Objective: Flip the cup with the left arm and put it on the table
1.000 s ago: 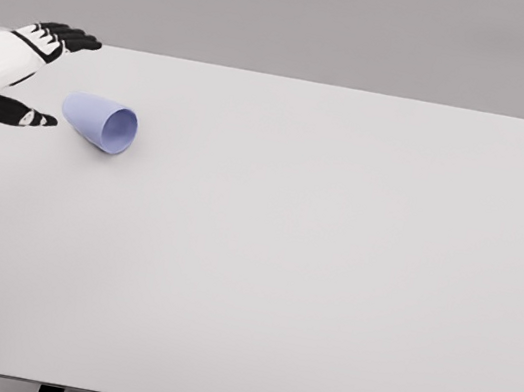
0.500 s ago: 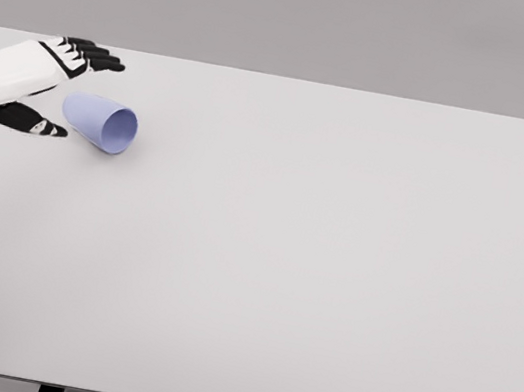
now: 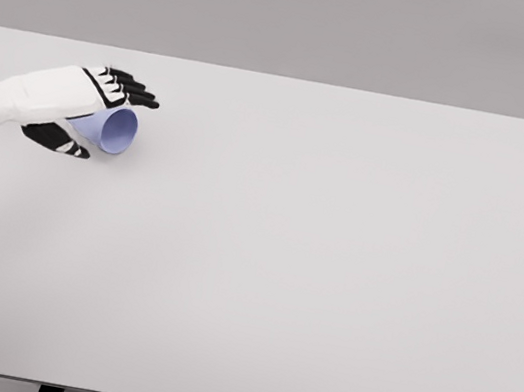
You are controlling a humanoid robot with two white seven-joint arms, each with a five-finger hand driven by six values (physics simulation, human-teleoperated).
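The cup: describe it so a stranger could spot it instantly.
Look to the far left part of the white table, where the left hand reaches in. Under its outstretched fingers lies the cup on its side, mouth facing right. It is the only pale blue thing there.

Smooth, matt pale-lilac plastic-looking cup [image 3: 114,128], evenly shaded, no glare. Plain matt light-grey tabletop [image 3: 330,269], smooth and unmarked. Hard white shell panels with a soft sheen on the left hand [image 3: 80,103]; black, duller, rubber-like fingers [image 3: 131,88].
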